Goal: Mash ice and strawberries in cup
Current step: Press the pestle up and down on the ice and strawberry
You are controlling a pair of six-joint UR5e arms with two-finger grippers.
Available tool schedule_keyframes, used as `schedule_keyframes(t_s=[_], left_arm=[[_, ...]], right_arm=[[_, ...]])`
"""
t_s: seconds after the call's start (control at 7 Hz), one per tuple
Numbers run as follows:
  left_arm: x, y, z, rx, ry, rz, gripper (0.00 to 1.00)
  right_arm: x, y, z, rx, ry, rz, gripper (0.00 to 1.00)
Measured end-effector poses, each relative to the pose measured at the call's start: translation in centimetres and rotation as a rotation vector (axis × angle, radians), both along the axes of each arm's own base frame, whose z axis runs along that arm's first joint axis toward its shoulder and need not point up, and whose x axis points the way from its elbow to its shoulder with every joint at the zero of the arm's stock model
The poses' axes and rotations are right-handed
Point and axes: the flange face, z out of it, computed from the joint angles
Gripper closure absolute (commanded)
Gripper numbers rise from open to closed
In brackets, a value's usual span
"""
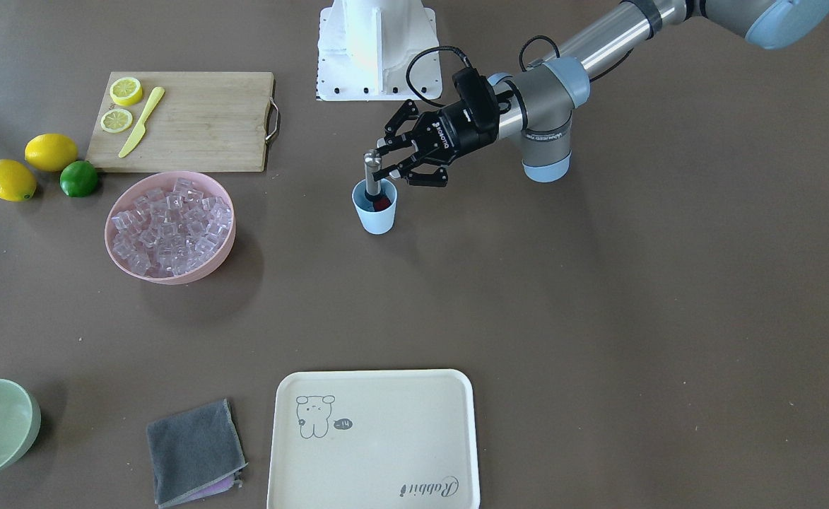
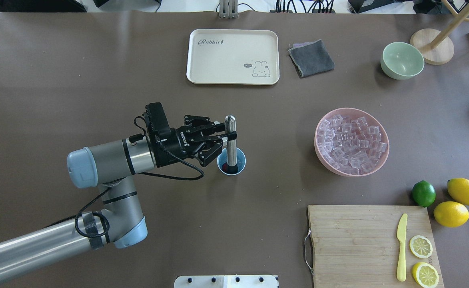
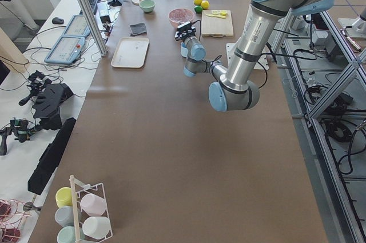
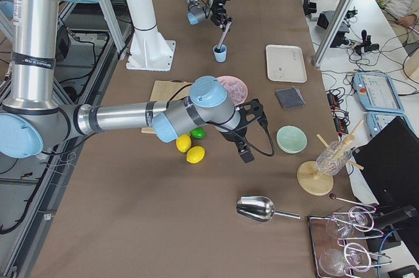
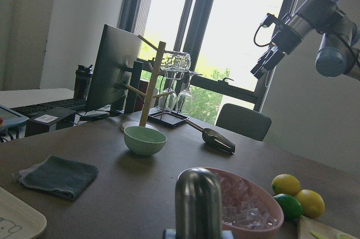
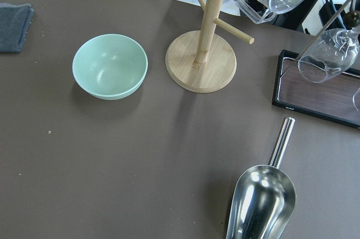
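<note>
The light-blue cup [image 2: 239,159] stands mid-table, also in the front-facing view [image 1: 377,218]. A steel muddler [image 2: 230,140] stands upright in it, its foot beside the red strawberry [image 1: 384,203]. My left gripper [image 2: 225,135] reaches in from the side and is shut on the muddler's upper shaft. The ice [image 2: 352,142] is heaped in a pink bowl [image 2: 382,160] to the cup's right; I cannot tell whether any ice is in the cup. My right gripper [image 4: 246,155] hangs above the table's far right end, over a steel scoop [image 6: 261,199]; it is open.
A cream tray [image 2: 233,56], grey cloth [image 2: 311,58] and pale-green bowl [image 2: 402,60] lie along the far edge. A cutting board [image 2: 354,240] holds a yellow knife and lemon halves; two lemons and a lime [image 2: 424,193] lie beside it. A wooden glass rack [image 6: 201,62] stands near the scoop.
</note>
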Motion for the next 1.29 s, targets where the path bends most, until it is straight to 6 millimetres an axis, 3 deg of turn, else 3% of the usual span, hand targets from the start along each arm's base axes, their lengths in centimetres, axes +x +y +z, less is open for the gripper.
schedule_keyframes(t_s=[0.57,0.86,1.29], left_arm=[[-2.0,-2.5,-2.6,0.014,0.022,-0.040,1.00],[-3.2,-3.7,-2.5,0.024,0.010,-0.044,1.00],[-2.5,-3.2,-1.9,0.010,0.002,-0.017,1.00]], right_arm=[[-0.1,0.1,-0.3,0.003,-0.013,-0.005,0.00],[-0.1,0.1,-0.5,0.006,-0.014,-0.006,0.00],[-0.1,0.1,-0.3,0.004,-0.013,-0.006,0.00]])
